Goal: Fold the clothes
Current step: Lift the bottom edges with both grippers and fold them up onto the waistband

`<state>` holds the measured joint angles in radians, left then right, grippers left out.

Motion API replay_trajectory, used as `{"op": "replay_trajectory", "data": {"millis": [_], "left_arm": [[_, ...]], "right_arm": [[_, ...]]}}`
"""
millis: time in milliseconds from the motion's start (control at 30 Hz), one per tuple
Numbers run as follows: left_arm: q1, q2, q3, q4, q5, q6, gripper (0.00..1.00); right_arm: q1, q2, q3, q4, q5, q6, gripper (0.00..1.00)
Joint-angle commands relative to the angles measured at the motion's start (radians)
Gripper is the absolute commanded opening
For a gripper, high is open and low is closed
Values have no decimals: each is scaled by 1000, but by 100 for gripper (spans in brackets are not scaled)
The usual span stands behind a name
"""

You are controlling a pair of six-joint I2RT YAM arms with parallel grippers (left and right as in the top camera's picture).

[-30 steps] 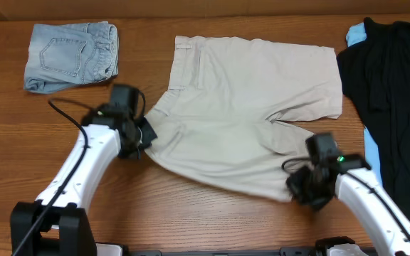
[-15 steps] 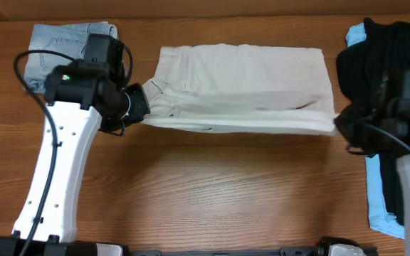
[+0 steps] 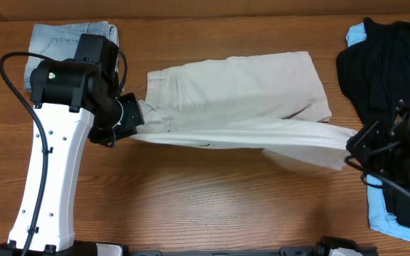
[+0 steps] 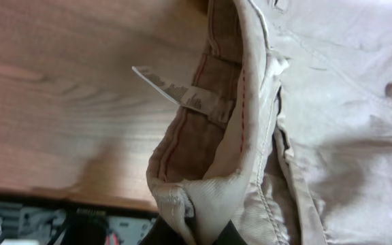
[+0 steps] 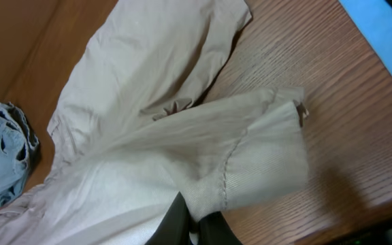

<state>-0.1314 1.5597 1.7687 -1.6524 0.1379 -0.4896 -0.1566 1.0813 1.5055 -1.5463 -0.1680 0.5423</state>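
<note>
The beige khaki shorts [image 3: 240,92] are stretched across the table middle, their near edge lifted between both arms. My left gripper [image 3: 128,117] is shut on the waistband end; the left wrist view shows the waistband [image 4: 209,156], its white tag [image 4: 175,92] and my jaws [image 4: 203,235] pinching the fabric. My right gripper [image 3: 358,146] is shut on the leg hem; the right wrist view shows the jaws [image 5: 199,228] gripping the hem [image 5: 250,170]. Folded light-blue denim shorts [image 3: 55,43] lie at the back left. Black [image 3: 386,85] and pale-blue [image 3: 390,217] garments lie at the right.
The wooden table [image 3: 205,206] shows bare in front of the shorts. The left arm [image 3: 55,163] stands over the left side. The denim shorts also show in the right wrist view [image 5: 9,153]. The pale-blue garment [image 5: 386,34] lies to the right of the hem.
Both grippers have pulled the shorts' near edge up. The right gripper moved up with the hem, and the lifted part is now a slanted, hanging sheet.
</note>
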Motion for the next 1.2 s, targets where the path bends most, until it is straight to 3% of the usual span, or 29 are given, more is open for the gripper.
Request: {"op": "replay_trajectory", "data": {"millis": [0, 200, 400, 633, 800, 900, 967, 1167], "left_arm": [[19, -27, 26, -23, -195, 33, 4], [19, -27, 5, 27, -201, 33, 4], [20, -26, -134, 254, -202, 33, 4], [20, 5, -336, 642, -285, 18, 4], [20, 72, -349, 835, -357, 18, 4], [20, 128, -349, 934, -358, 18, 4], [19, 169, -349, 983, -354, 18, 11], [19, 303, -349, 1136, -348, 18, 11]], "right_arm": [[-35, -17, 23, 18, 184, -27, 4], [-35, 55, -30, 130, 193, -54, 4], [-34, 270, -42, 304, 190, -103, 4], [-29, 525, -42, 544, 190, -106, 4], [-6, 649, -42, 704, 185, -105, 4], [21, 725, -42, 796, 186, -106, 4], [40, 768, -42, 845, 187, -105, 4], [80, 888, -42, 1009, 193, -101, 4]]}}
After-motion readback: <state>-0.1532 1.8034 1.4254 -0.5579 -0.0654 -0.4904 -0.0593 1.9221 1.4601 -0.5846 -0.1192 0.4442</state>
